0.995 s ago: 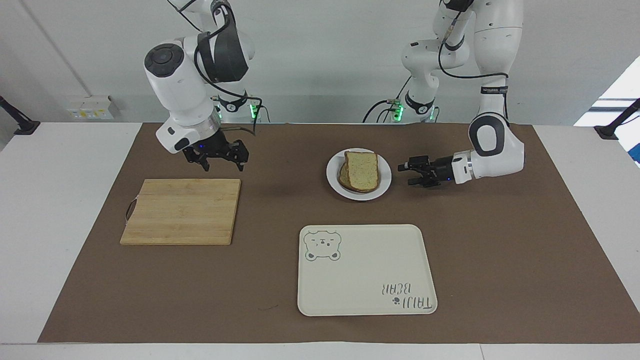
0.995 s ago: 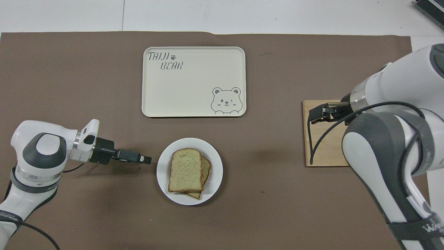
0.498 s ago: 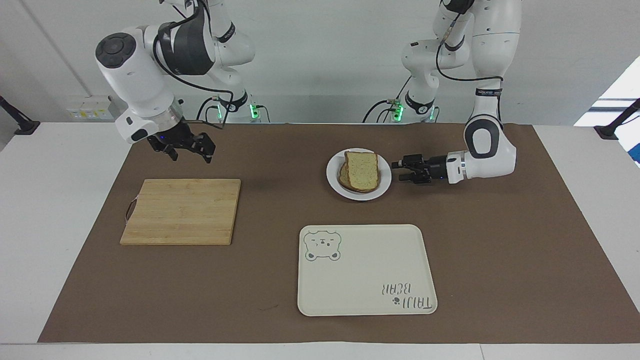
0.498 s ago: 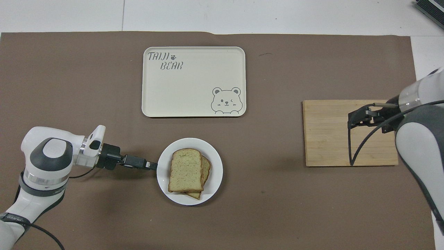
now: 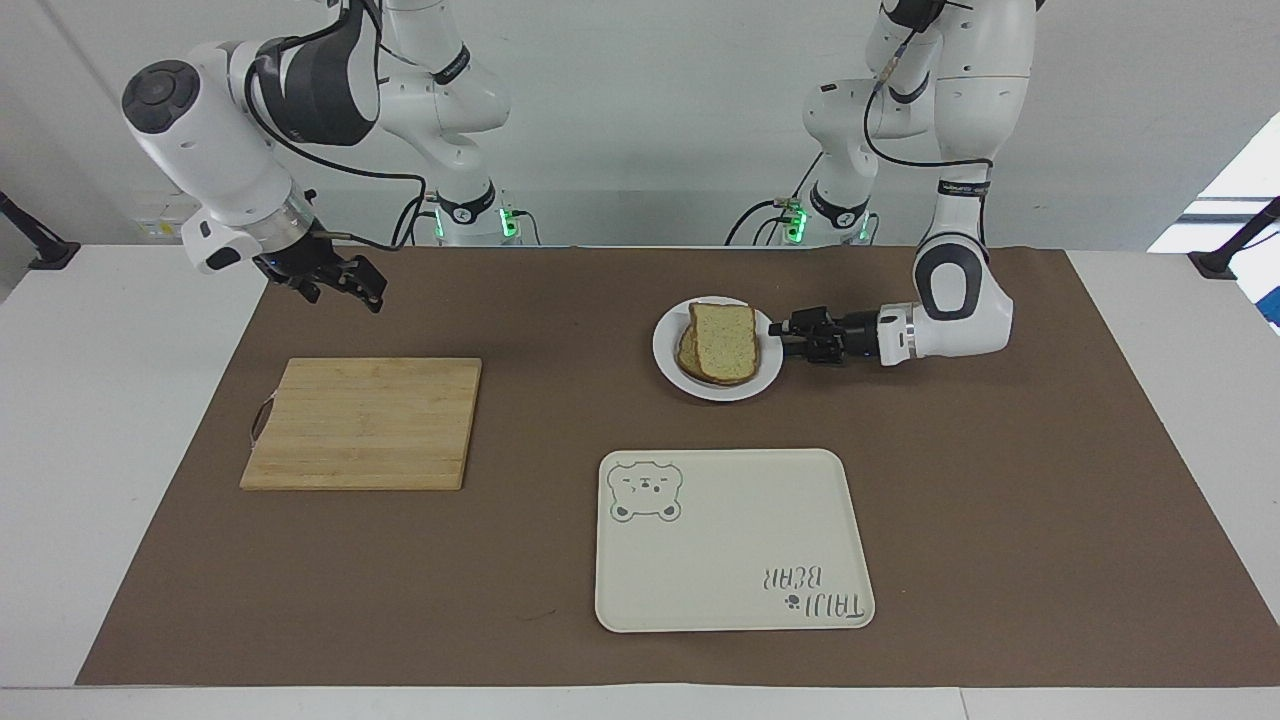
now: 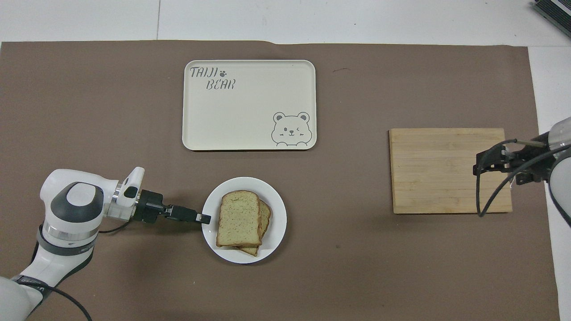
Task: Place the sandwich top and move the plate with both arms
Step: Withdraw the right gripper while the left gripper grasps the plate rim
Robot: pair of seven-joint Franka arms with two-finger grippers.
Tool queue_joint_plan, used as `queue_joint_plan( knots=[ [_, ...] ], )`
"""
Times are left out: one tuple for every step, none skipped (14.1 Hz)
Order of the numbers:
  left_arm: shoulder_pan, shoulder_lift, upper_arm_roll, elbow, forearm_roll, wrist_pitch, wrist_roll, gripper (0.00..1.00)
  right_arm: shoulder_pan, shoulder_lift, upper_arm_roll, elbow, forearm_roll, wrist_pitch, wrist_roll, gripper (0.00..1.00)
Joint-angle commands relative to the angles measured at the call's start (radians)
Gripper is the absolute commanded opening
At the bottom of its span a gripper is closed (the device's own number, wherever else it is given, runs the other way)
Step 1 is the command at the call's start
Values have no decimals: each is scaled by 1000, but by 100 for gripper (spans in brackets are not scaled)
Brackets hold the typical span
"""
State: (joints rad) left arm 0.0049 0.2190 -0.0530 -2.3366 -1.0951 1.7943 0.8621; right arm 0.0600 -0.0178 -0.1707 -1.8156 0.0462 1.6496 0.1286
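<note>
Likely the plate (image 5: 716, 385) gets tipped: rim at left gripper (image 5: 781, 337) fingers, grasp unclear; right gripper (image 5: 340, 283) released.

A robotics lab staged as a mock kitchen counter. Two white Franka arms (image 5: 960, 310) stand bolted at the edge of a plain white table (image 5: 120, 420), their bases lit by green status lights, with cables trailing to a bare white wall that carries a socket box (image 5: 180, 215). A brown paper mat (image 5: 1000, 500) covers the worktop. The kitchen props laid on it are sparse: a bamboo cutting board (image 5: 362, 423), a cream bear-print tray (image 5: 733, 540) and a plate (image 5: 668, 350) of bread.
</note>
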Motion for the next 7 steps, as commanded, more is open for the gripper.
queue_joint_plan(
  knots=[
    [-28,13,16,-21,-42,8,55,55,-29,-7,14,7,-20,32,-20,100],
    [-31,13,18,-21,-43,8,55,45,-26,-8,14,36,-28,26,-33,100],
    [-31,13,18,-21,-43,8,55,35,-28,-19,13,42,-43,27,-52,100],
    [-31,14,18,-21,-43,10,57,26,-31,-30,13,62,-43,22,-60,100],
    [-31,13,18,-21,-43,10,57,17,-34,-33,13,77,-45,13,-61,100],
    [-31,13,18,-23,-43,14,57,0,-34,-34,14,106,-45,-7,-61,100],
    [-31,13,18,-24,-43,19,57,0,-29,-34,16,136,-45,-30,-60,100]
  ],
)
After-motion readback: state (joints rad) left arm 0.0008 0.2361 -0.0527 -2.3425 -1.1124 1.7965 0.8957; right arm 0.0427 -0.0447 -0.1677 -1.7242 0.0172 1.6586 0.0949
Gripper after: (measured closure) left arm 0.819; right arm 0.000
